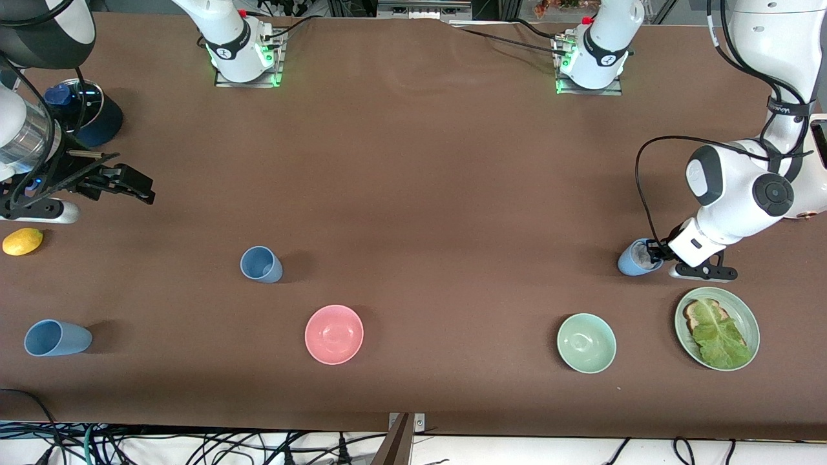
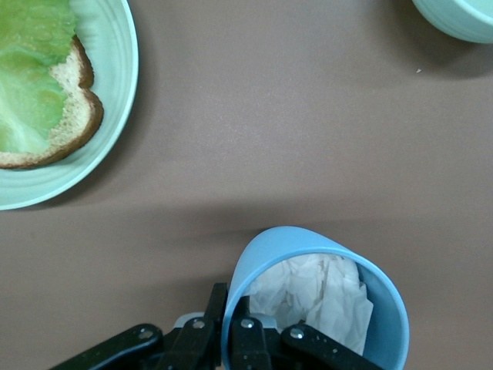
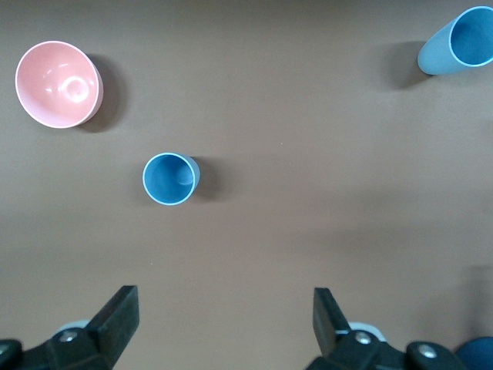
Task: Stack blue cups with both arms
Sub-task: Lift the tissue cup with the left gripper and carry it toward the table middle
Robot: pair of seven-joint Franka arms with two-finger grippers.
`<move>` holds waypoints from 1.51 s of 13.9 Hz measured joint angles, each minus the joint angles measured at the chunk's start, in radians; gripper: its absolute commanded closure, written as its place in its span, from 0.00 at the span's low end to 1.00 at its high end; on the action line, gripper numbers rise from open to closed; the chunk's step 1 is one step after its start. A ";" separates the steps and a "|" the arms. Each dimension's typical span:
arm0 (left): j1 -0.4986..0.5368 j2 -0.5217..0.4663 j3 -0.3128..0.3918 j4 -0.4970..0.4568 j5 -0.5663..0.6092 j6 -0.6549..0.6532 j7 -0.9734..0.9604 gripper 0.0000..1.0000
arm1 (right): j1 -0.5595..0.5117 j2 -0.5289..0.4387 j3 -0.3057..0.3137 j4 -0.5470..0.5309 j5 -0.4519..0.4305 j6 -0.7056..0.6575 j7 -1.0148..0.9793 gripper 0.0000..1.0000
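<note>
Three blue cups stand on the brown table. One [image 1: 261, 265] stands upright toward the right arm's end, also in the right wrist view [image 3: 171, 179]. Another [image 1: 56, 338] is nearer the front camera, by the table's end [image 3: 457, 42]. The third [image 1: 635, 259] is at the left arm's end with crumpled white paper [image 2: 316, 297] inside. My left gripper [image 1: 656, 253] is shut on this cup's rim [image 2: 258, 258], one finger inside and one outside [image 2: 231, 301]. My right gripper [image 1: 137, 184] is open and empty over bare table [image 3: 223, 304], apart from the cups.
A pink bowl [image 1: 334, 334] and a mint-green bowl [image 1: 586, 342] stand near the front edge. A green plate [image 1: 749, 316] with bread and lettuce is beside the held cup [image 2: 115, 116]. A lemon [image 1: 22, 241] and a navy lidded pot [image 1: 87, 110] lie at the right arm's end.
</note>
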 measured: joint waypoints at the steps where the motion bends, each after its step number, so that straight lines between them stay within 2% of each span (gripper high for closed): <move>1: 0.000 -0.002 0.000 0.003 0.000 -0.013 0.000 1.00 | 0.000 0.000 0.000 0.000 0.000 0.000 0.000 0.00; 3: 0.000 -0.014 0.000 0.023 0.000 -0.062 0.000 1.00 | 0.000 0.000 0.000 0.000 0.000 0.000 0.000 0.00; 5: -0.001 -0.039 -0.002 0.067 0.000 -0.170 0.000 1.00 | 0.000 0.000 0.000 0.000 0.000 0.000 0.000 0.00; 9: -0.007 -0.092 -0.005 0.204 0.000 -0.424 0.000 1.00 | 0.000 0.000 0.000 0.000 0.000 0.000 0.000 0.00; 13: -0.022 -0.107 -0.007 0.362 0.001 -0.623 0.000 1.00 | 0.000 0.000 0.000 0.000 0.000 0.000 0.000 0.00; 15: -0.043 -0.108 -0.008 0.411 0.001 -0.673 -0.004 1.00 | 0.000 0.000 0.000 0.000 0.000 0.000 0.000 0.00; 18: -0.084 -0.108 -0.022 0.433 0.001 -0.681 -0.071 1.00 | 0.000 0.000 0.000 0.000 0.000 0.000 0.000 0.00; 21: -0.107 -0.112 -0.090 0.475 0.001 -0.710 -0.212 1.00 | 0.000 0.000 0.000 0.000 0.000 0.000 0.001 0.00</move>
